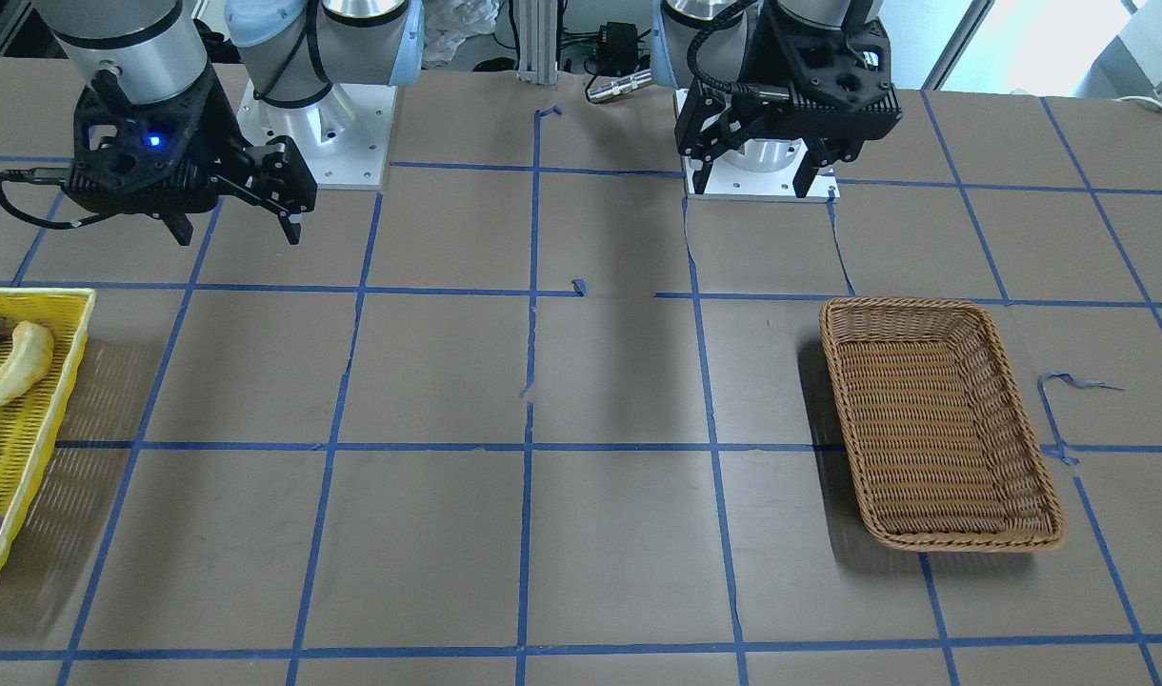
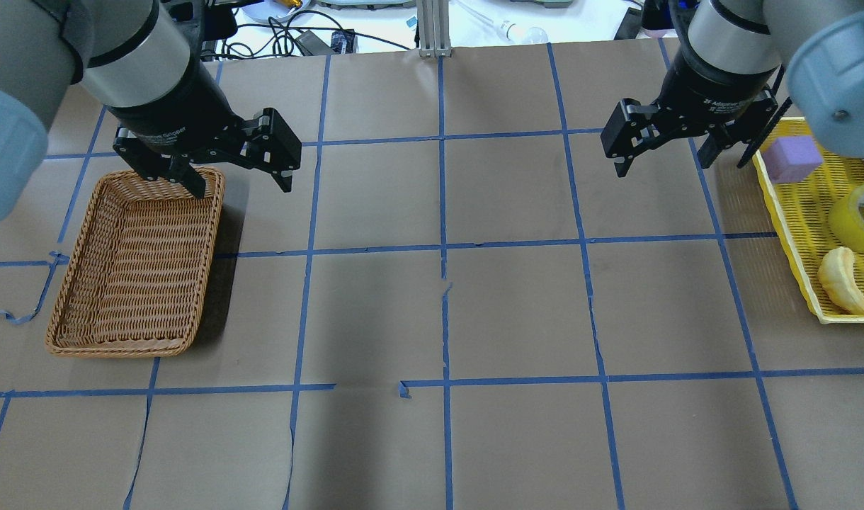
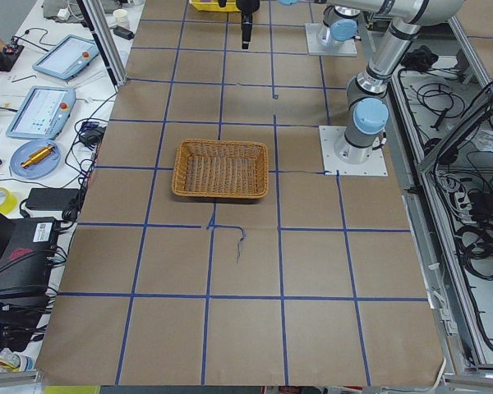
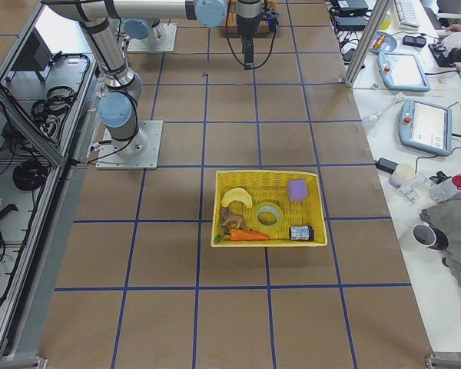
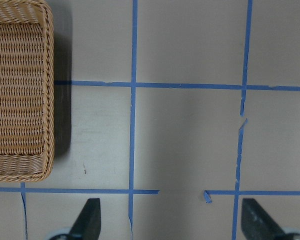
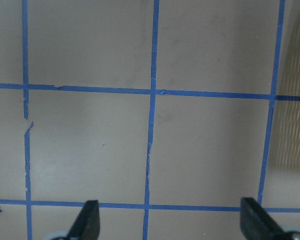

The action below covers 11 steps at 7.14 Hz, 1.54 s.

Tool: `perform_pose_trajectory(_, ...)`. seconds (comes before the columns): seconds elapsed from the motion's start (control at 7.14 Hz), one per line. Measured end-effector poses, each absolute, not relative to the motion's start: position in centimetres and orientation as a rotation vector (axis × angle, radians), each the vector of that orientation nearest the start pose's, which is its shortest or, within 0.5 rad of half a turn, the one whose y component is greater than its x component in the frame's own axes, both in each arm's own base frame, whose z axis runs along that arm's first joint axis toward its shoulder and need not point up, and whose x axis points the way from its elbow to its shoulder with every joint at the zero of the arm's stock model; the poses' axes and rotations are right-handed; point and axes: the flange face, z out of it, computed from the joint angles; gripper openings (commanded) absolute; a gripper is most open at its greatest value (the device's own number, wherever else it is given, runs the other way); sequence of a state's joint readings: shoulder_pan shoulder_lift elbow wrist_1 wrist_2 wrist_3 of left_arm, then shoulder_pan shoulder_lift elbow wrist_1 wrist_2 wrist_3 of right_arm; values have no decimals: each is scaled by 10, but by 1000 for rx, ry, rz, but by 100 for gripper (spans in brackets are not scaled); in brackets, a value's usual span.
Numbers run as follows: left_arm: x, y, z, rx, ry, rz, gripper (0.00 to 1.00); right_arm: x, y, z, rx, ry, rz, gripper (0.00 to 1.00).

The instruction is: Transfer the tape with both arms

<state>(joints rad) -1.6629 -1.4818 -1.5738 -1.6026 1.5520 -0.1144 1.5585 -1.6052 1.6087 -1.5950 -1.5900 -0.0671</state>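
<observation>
One papered table (image 2: 517, 312), blue grid (image 2: 510, 244), benches (image 3: 94, 90); tape (image 2: 844, 225) in yellow basket (image 2: 800, 205).

We see a brown paper-covered table (image 2: 517, 312) crossed by a grid of thin blue tape lines (image 2: 442, 248). The rectangular woven wicker basket (image 2: 120, 348) is tan with a darker brown rim. In the bright yellow plastic mesh basket (image 2: 806, 205) lie a glossy yellow tape roll (image 2: 846, 227), its core seemingly white, a pale yellow banana-shaped item (image 2: 839, 280), a lilac block (image 2: 791, 157) and an orange carrot (image 4: 248, 235).
</observation>
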Motion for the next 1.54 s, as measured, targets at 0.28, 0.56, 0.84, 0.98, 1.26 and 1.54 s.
perform_pose_trajectory(0.28, -177, -444, 525, -31, 3164, -83, 100, 126, -481, 486, -87, 3159, -14, 100)
perform_pose_trajectory(0.56, -177, -444, 526, -31, 3164, -83, 100, 126, -482, 485, -87, 3157, -7, 100)
perform_pose_trajectory(0.84, -176, -444, 526, -33, 3164, -87, 100, 122, -485, 485, -102, 3154, -14, 100)
perform_pose_trajectory(0.98, -176, -444, 526, -34, 3164, -89, 100, 109, -492, 484, -145, 3148, -28, 100)
perform_pose_trajectory(1.26, -175, -444, 526, -35, 3164, -89, 100, 48, -512, 474, -235, 3141, -37, 100)
perform_pose_trajectory(1.54, -175, -444, 526, -35, 3164, -89, 100, -60, -532, 451, -340, 3135, -32, 100)
